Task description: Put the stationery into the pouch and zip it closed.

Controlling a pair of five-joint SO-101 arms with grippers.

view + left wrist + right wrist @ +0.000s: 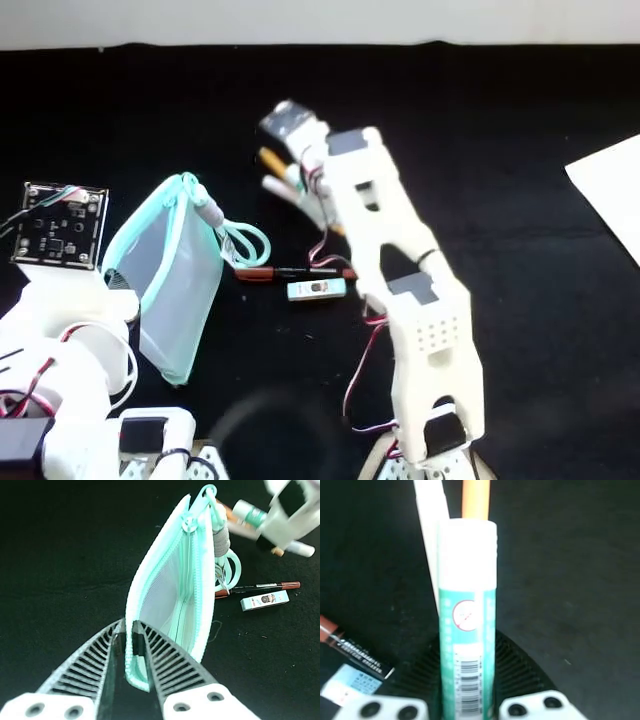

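A mint mesh pouch lies at the left of the black table with its zipper undone and its mouth gaping. My left gripper is shut on the pouch's near rim. My right gripper is shut on a white and teal glue stick over an orange pen and a white pen, seen further back in the high view. A brown pen and a small boxed eraser lie just right of the pouch.
A mint cord loop trails from the pouch's zipper end toward the brown pen. A white sheet of paper lies at the table's right edge. The right arm's body stretches over the table's middle.
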